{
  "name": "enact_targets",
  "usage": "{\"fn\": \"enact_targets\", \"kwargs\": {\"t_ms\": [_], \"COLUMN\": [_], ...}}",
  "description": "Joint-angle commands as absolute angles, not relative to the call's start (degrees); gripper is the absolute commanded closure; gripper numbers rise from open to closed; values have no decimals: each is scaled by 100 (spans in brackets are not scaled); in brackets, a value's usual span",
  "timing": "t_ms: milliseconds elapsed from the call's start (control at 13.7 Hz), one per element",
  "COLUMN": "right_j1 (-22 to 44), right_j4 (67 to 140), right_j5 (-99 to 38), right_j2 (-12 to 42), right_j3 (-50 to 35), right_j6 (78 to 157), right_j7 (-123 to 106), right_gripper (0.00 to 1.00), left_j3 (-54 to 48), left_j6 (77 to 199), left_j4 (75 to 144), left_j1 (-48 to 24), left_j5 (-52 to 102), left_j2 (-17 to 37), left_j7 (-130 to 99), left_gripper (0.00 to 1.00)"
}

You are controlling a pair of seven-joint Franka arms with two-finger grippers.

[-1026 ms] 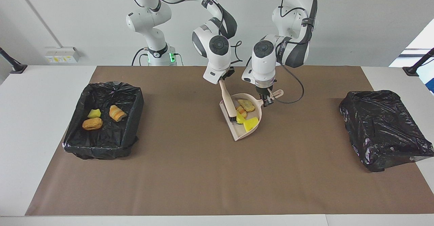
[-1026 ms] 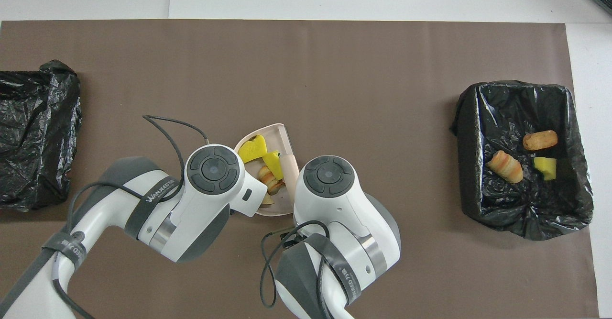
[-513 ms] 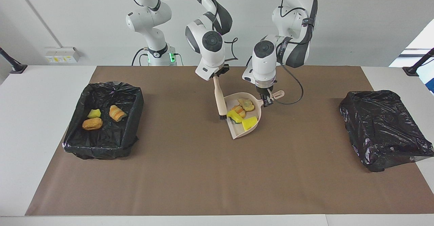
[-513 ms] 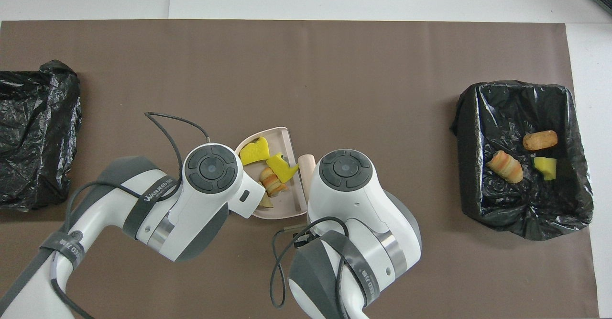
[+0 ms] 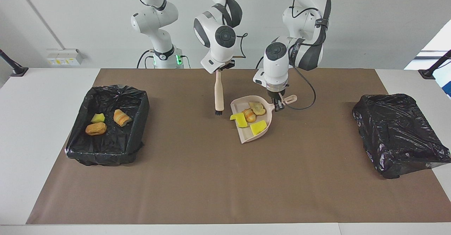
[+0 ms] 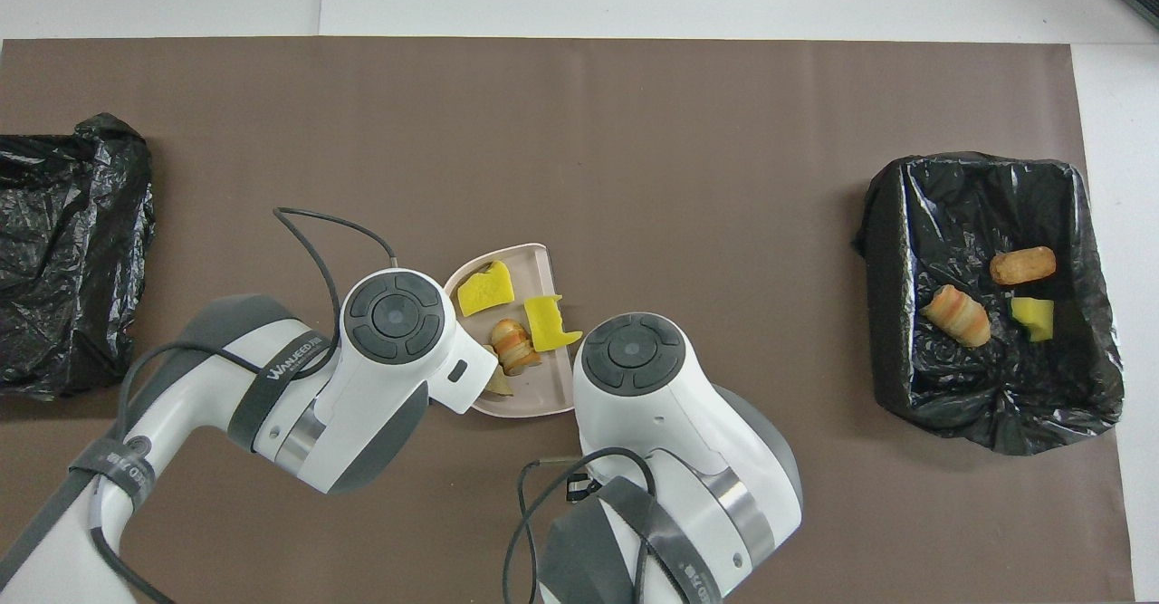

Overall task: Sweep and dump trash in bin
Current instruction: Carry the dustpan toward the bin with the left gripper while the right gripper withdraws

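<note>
At the right arm's end of the table (image 5: 45,97) you have the open black-lined bin (image 5: 107,124). Three pieces of the trash lie inside it: a yellow chunk (image 5: 97,117), an orange-brown lump (image 5: 95,129) and a striped bread roll (image 5: 122,117).

From the bin toward the left arm's end, your right gripper (image 5: 219,70) comes first, clamped shut on the top of the beige-handled brush (image 5: 219,94). The brush slants well forward, bristles down, just beside the dustpan (image 5: 246,136) and apart from it, on the bin's side.

Next comes the pale pink dustpan, resting on the brown mat (image 5: 211,185). It carries four more pieces of trash: a yellow scrap (image 5: 240,119) that pokes over its bin-side edge, a striped roll (image 5: 249,115), a tan bread lump (image 5: 257,108) close to the handle, and a yellow wedge (image 5: 258,127) by the curved rim.

Your left gripper (image 5: 279,103) is closed on the dustpan's handle, on the side away from the bin.

Farthest from the bin, at the left arm's end of the table, sits a second black bag-covered box (image 5: 398,134), well apart from everything else.
</note>
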State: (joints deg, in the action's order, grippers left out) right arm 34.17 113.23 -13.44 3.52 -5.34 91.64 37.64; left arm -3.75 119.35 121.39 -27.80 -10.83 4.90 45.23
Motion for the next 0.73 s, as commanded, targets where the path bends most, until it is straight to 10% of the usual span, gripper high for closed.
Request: {"fn": "enact_targets", "kwargs": {"t_ms": [0,659], "right_j1": [3489,4061], "right_j4": [11968,13262], "right_j5": [-1476,-1881], "right_j2": [-51,-712], "right_j3": [-571,-571], "right_j6": [9692,11203], "right_j7": [3911,4175], "right_gripper": [100,100], "left_j3": [-369,-378], "left_j6": [11979,12243], "left_j4": [12305,12025], "left_j1": [-2681,-742], "left_j5": [-1187,-194], "left_j2": [308,114], "left_j7": [4667,7571], "left_gripper": [100,100]}}
